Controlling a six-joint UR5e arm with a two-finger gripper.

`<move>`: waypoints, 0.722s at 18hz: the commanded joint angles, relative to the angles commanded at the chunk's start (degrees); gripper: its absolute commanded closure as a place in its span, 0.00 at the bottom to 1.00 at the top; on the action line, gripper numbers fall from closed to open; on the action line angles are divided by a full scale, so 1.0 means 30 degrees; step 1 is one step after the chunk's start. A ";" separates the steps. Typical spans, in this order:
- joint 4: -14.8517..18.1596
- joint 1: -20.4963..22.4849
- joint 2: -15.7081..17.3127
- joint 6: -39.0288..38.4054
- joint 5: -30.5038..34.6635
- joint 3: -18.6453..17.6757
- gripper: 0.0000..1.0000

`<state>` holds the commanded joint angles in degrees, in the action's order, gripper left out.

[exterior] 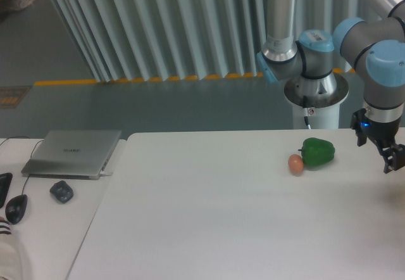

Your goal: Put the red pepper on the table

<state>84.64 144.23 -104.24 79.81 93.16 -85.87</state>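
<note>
So the big plain white matte surface (209, 223) has only two things sitting on it, over on the right toward the far side: a glossy green bell pepper (317, 152) and a small orange-brown egg-shaped ball (295, 163), which sits just to its left and looks to be touching it or very nearly so.

The robot's black two-finger hand (391, 156) hangs at the far right edge of the view, right of the green pepper and apart from it, partly cut off by the frame — so I honestly can't tell how far open it is or whether it's got anything in it. The red pepper isn't visible anywhere in this shot.

Off to the left there's a second white desk (44, 223) with a closed grey laptop (74, 152), a black mouse (16, 208) and a small dark grey lump (61, 191) near it.
</note>
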 joint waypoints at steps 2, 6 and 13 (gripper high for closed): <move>-0.0087 -0.0029 0.0000 -0.0061 0.0001 -0.0088 0.00; -0.0117 0.0117 0.0175 -0.0060 -0.0147 -0.0088 0.00; -0.0205 0.0527 0.0439 -0.0265 0.0147 -0.0645 0.00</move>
<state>84.02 145.81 -102.92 79.02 93.60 -87.80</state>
